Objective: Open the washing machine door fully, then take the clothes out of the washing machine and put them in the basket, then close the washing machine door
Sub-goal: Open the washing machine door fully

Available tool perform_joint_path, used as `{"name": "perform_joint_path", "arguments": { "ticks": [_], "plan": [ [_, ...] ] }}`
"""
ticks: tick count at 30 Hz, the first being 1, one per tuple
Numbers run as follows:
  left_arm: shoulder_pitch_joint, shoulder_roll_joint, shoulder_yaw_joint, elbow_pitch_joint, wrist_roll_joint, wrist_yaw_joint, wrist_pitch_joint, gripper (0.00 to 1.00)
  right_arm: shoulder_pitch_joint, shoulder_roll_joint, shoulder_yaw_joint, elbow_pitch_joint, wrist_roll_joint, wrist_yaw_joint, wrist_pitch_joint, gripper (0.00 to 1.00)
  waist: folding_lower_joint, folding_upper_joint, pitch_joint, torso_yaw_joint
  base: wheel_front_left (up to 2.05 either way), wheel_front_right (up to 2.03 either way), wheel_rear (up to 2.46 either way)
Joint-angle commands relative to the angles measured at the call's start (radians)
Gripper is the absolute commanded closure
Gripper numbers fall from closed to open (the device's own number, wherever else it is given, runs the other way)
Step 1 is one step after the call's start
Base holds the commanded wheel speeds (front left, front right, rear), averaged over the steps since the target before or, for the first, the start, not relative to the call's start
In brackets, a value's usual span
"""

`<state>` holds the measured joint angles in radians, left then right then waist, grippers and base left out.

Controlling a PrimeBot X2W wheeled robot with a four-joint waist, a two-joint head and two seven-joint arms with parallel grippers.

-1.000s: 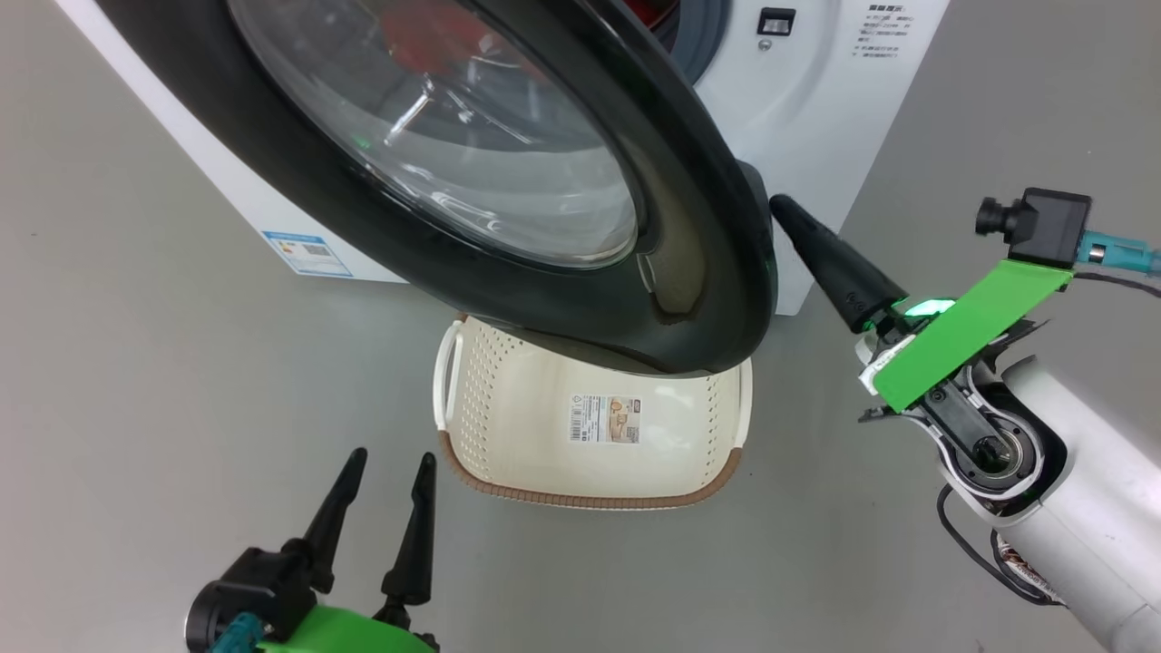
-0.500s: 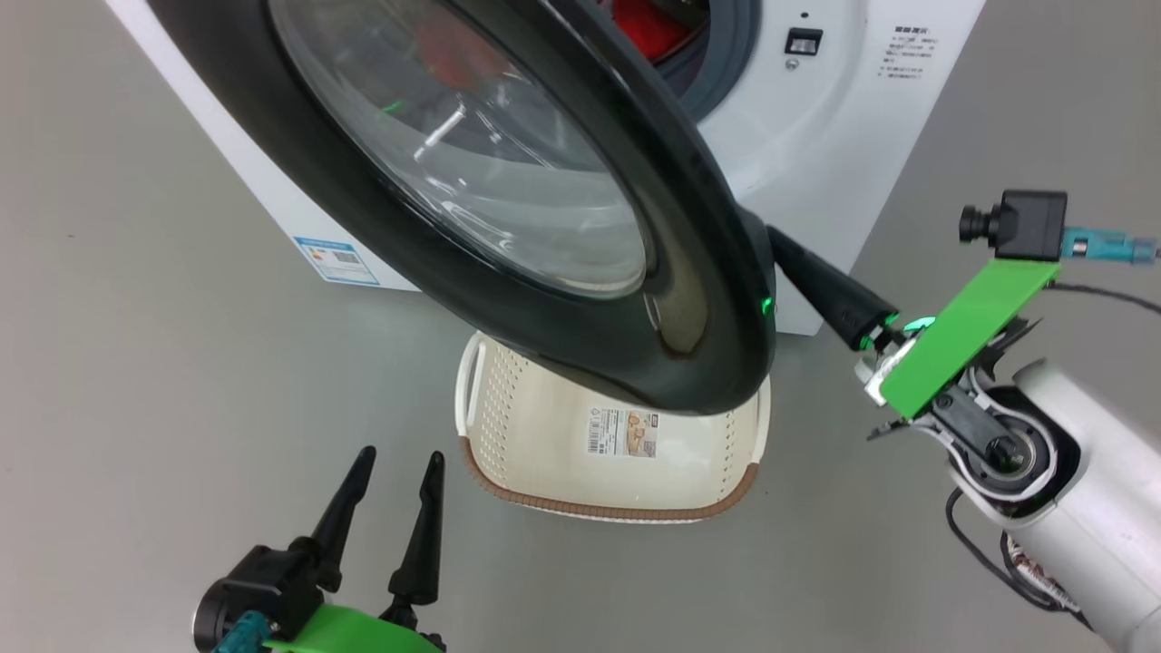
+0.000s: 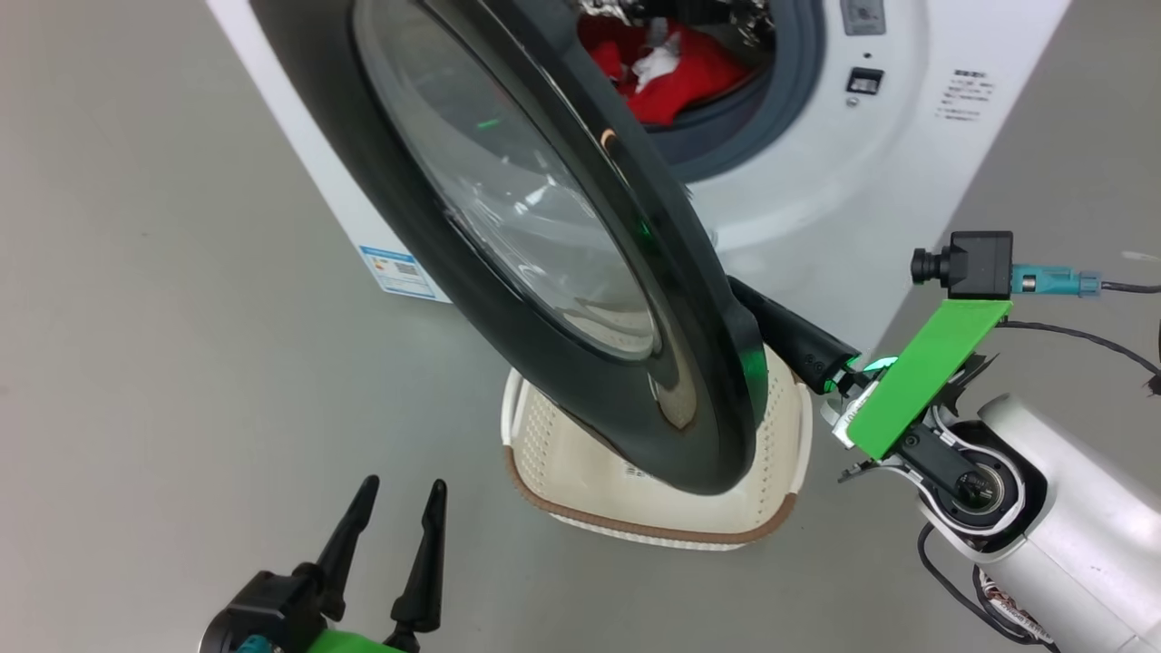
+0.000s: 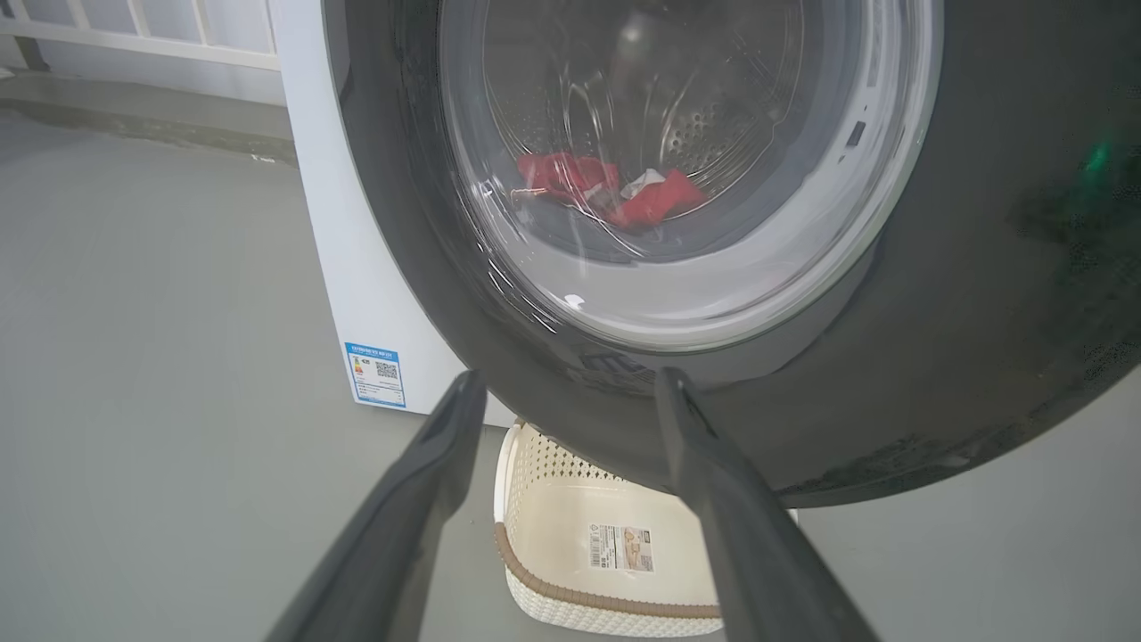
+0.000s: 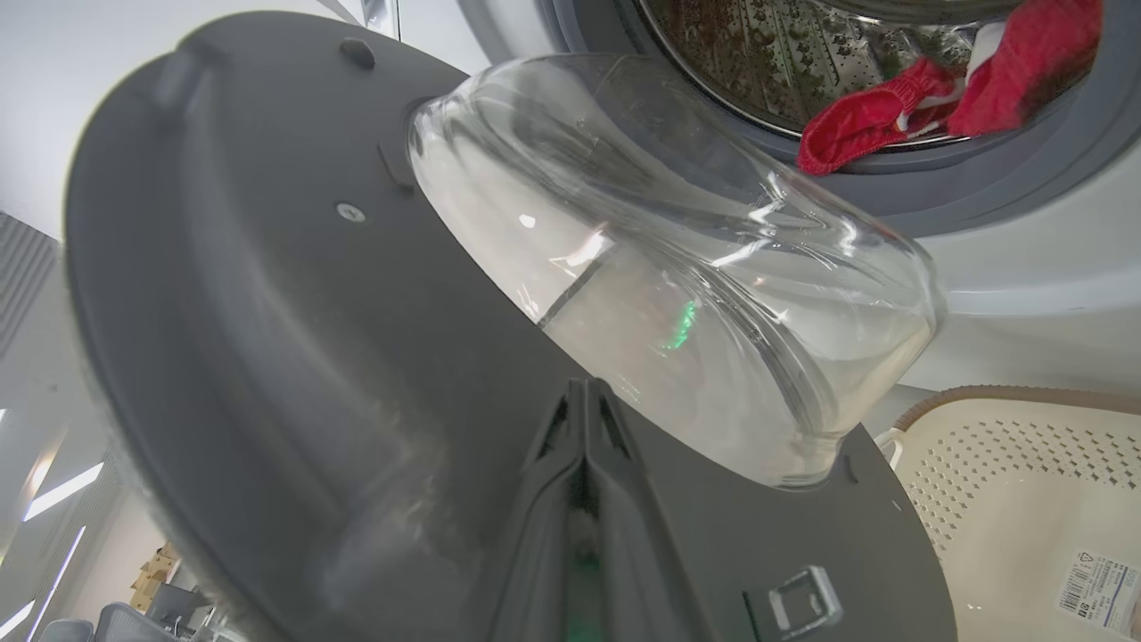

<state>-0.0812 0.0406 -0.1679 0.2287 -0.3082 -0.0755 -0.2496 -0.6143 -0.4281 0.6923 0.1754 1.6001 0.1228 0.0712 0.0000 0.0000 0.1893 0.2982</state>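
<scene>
The washing machine door stands partly open, its black rim and glass bowl swung out over the basket on the floor. Red clothes with white patches lie in the drum of the white washing machine. My right gripper is shut, its tips hidden behind the door's free edge; in the right wrist view the shut right gripper rests against the door's grey inner face, just below the glass bowl. My left gripper stands open and empty, low and left of the basket.
Grey floor surrounds the machine. A blue label marks the machine's lower front corner. In the left wrist view the door hangs over the basket, with the clothes seen through the glass and a white railing far left.
The head camera has shifted. The door has swung further open, now more edge-on, and my right gripper's tips have gone in behind its edge. The left gripper has stayed open.
</scene>
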Motion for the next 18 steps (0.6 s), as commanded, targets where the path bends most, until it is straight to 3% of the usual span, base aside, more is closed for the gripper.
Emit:
{"name": "perform_joint_path", "arguments": {
  "ticks": [1, 18],
  "plan": [
    [-0.001, 0.01, 0.031, -0.023, -0.001, 0.011, -0.012, 0.0, 0.033, 0.016, 0.009, -0.034, -0.009, 0.008, 0.004, 1.0, 0.0, 0.0, -0.017, 0.026, 0.0, 0.0, 0.0],
    [0.038, 0.01, 0.034, -0.031, -0.003, 0.021, -0.012, 0.0, 0.093, 0.057, 0.043, -0.05, -0.019, 0.008, 0.034, 1.0, 0.0, 0.0, -0.068, 0.131, 0.0, 0.0, 0.0]
  ]
}}
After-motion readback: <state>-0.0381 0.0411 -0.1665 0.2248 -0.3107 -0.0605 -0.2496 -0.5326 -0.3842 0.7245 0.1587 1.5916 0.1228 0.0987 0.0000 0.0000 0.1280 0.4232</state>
